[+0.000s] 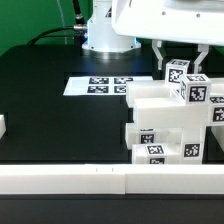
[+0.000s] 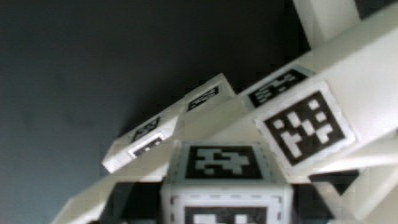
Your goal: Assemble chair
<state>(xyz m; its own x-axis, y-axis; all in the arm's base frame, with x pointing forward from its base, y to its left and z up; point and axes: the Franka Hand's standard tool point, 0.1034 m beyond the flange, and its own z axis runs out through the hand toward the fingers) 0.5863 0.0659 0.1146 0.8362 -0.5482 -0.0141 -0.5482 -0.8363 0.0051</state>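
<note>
The partly built chair (image 1: pixel 165 125) is a stack of chunky white blocks with black-and-white tags at the exterior view's right. My gripper (image 1: pixel 180 66) hangs right over its top, shut on a white tagged chair piece (image 1: pixel 178 73) that stands at the upper back of the stack. In the wrist view that piece (image 2: pixel 221 172) fills the space between my dark fingers (image 2: pixel 132 204), and my gripper (image 2: pixel 222 203) holds it on both sides. Other tagged chair parts (image 2: pixel 294 120) stretch away beyond it. Whether the held piece touches the stack is hidden.
The marker board (image 1: pixel 105 86) lies flat on the black table, to the exterior view's left of the chair. A low white wall (image 1: pixel 90 180) runs along the front edge. A small white piece (image 1: pixel 2 127) shows at the far left edge. The robot base (image 1: pixel 105 35) stands behind.
</note>
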